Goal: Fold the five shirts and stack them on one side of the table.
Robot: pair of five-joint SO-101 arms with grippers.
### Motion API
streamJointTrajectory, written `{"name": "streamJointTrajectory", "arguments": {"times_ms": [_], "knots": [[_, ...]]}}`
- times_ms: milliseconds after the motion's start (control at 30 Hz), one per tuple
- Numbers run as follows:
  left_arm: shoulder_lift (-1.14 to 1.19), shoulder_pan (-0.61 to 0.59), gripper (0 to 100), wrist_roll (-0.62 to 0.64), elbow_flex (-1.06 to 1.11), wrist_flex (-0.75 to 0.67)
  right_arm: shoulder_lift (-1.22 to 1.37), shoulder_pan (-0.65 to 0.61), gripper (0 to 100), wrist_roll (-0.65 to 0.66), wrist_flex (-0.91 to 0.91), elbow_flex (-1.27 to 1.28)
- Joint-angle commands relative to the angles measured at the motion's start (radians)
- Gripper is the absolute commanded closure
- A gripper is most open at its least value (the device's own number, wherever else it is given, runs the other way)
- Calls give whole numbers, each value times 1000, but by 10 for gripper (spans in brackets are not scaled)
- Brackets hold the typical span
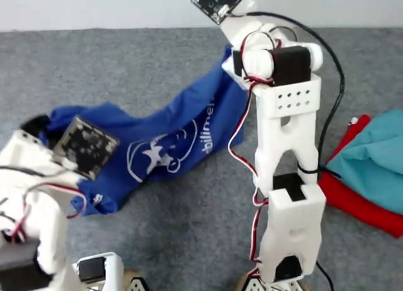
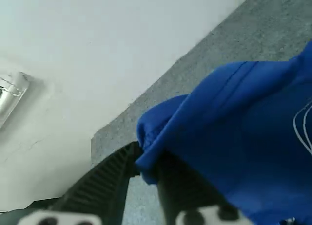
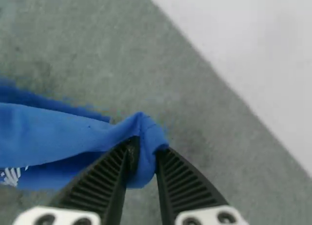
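Blue shirt [image 1: 165, 140] — left tool [image 2: 146, 160] closed on one end | right tool [image 3: 145, 151] closed on the other

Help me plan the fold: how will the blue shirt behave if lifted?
Probably floppy: the blue shirt lies wrinkled and draped between both pinched ends. Likely light, since the left tool and right tool each hold it by a small bunch. It may slip from such narrow grips.
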Motion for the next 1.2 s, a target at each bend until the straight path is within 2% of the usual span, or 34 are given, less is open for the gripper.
{"name": "streamJointTrajectory", "arguments": {"times_ms": [0,200,433,500,633,767,967,1167], "knots": [[-126,-5,985,-11,117,3,-202,-4,990,-5,44,210],[-342,-8,984,-11,262,91,-552,-10,990,2,42,736],[-525,-15,984,-9,295,236,-935,39,982,3,38,1235],[-559,-63,984,-8,297,233,-1029,70,926,3,38,1318],[-605,-195,984,-8,315,189,-1156,148,748,-3,35,1366],[-647,-327,984,-3,366,121,-1129,150,719,-6,35,1369],[-684,-382,984,66,421,83,-911,130,730,-75,-33,1361],[-684,-405,984,135,484,81,-711,-120,890,-155,-50,1363]]}}
